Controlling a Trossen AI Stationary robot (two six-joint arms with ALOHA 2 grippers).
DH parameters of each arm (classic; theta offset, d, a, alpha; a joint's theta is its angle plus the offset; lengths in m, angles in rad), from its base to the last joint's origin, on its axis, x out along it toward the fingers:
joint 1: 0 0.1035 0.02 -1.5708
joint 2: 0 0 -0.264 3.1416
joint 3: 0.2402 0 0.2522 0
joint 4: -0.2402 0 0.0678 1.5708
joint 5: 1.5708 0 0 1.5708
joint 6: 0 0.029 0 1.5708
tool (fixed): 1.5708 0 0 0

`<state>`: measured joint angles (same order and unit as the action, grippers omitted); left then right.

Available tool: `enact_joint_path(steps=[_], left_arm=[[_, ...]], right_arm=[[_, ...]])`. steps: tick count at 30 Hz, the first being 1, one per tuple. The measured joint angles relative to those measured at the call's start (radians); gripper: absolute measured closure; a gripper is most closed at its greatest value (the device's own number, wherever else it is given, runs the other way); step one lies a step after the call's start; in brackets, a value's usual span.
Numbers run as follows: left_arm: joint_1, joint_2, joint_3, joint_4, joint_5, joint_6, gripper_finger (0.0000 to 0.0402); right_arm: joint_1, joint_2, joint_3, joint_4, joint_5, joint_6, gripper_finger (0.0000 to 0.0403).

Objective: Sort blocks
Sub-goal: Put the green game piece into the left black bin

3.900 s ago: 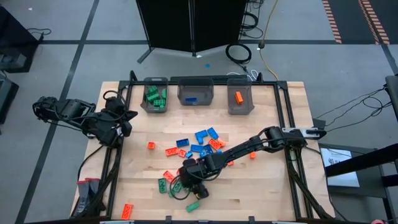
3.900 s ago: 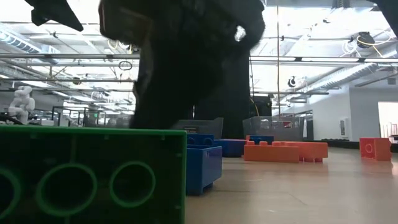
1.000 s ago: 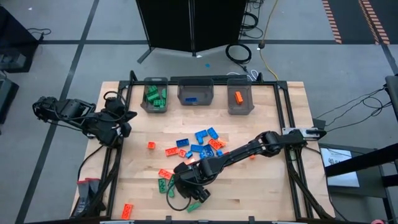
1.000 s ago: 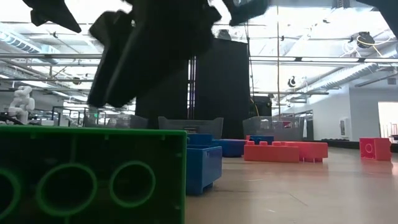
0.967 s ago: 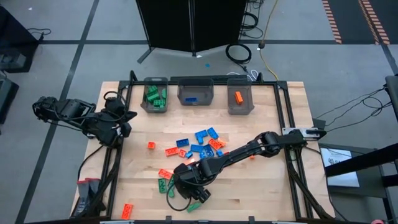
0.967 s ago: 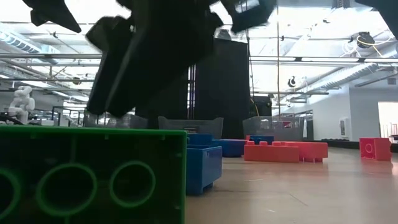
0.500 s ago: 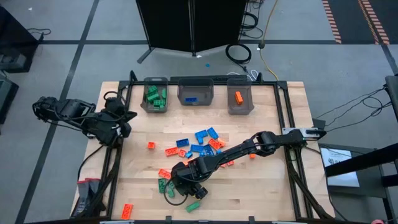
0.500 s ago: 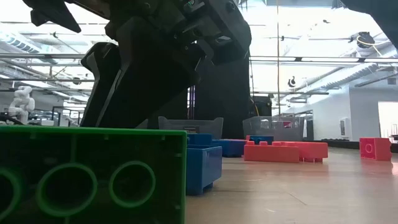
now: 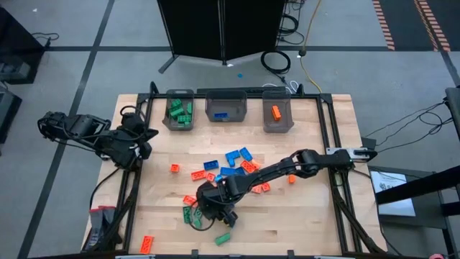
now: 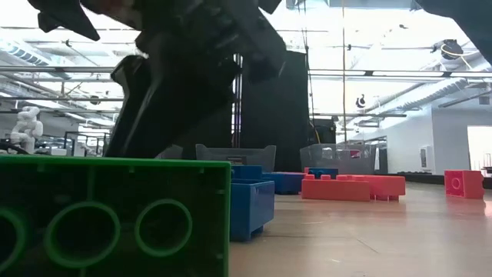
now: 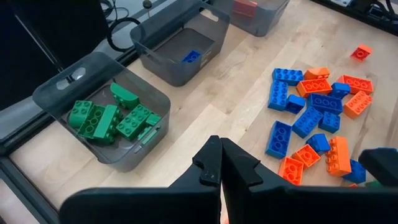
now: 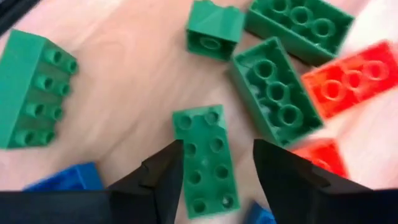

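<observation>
**Q:** Position and state of the right gripper (image 9: pixel 210 203)?

**A:** Low over the table (image 9: pixel 316 216), toward 7 o'clock from its middle, 12 o'clock being the bin edge. Fingers (image 12: pixel 163 169) apart, astride a flat green block (image 12: pixel 202 134) lying studs-up on the wood. One finger at the block's edge, the other just clear of it. Not clamped.

**Q:** Neighbours of that block?

**A:** More green blocks (image 12: pixel 270 93) close by, an orange-red one (image 12: pixel 348 74) beside them, and a corner of a blue one (image 12: pixel 65 177).

**Q:** Remaining blocks?

**A:** Main blue and orange-red cluster (image 9: pixel 231 167) just off the table's middle, toward 12 o'clock. Single orange-red strays at 9 o'clock (image 9: pixel 175 168) and near the corner at 7 o'clock (image 9: pixel 147 243). One green piece (image 9: pixel 223 237) at 6 o'clock. Another green block (image 10: pixel 115 219) large in the low view's foreground.

**Q:** Bins?

**A:** Three in a row along 12 o'clock: left bin (image 9: pixel 180 92) with several green blocks, middle bin (image 9: pixel 226 93) with one blue, right bin (image 9: pixel 277 92) with one orange-red.

**Q:** Left gripper (image 9: pixel 142 141)?

**A:** Parked at the table's 9 o'clock edge, fingers (image 11: pixel 208 163) pressed together, holding nothing.
</observation>
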<state>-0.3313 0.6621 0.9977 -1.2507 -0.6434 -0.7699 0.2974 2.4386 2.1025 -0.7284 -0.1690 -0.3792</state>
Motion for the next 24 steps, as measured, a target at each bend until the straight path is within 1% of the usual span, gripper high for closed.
enact_joint_path(steps=[3, 9, 12, 15, 20, 24], left_arm=[[0.000, 0.000, 0.000, 0.000, 0.000, 0.000, 0.0402], [0.000, 0.000, 0.000, 0.000, 0.000, -0.002, 0.0402], [0.000, 0.000, 0.000, 0.000, 0.000, -0.002, 0.0402], [0.000, 0.000, 0.000, 0.000, 0.000, -0.002, 0.0402], [0.000, 0.000, 0.000, 0.001, 0.000, -0.003, 0.0402], [0.000, 0.000, 0.000, 0.001, 0.000, -0.003, 0.0402]], right_arm=[[0.003, -0.005, 0.000, -0.023, -0.005, -0.009, 0.0188], [0.003, -0.004, 0.000, -0.039, -0.006, 0.001, 0.0115], [0.002, -0.004, 0.000, -0.048, 0.055, 0.000, 0.0097], [0.000, -0.004, 0.000, -0.051, 0.066, 0.001, 0.0100], [-0.002, -0.004, 0.000, -0.050, 0.065, -0.002, 0.0127], [-0.002, 0.022, 0.002, -0.038, 0.054, 0.023, 0.0147]])
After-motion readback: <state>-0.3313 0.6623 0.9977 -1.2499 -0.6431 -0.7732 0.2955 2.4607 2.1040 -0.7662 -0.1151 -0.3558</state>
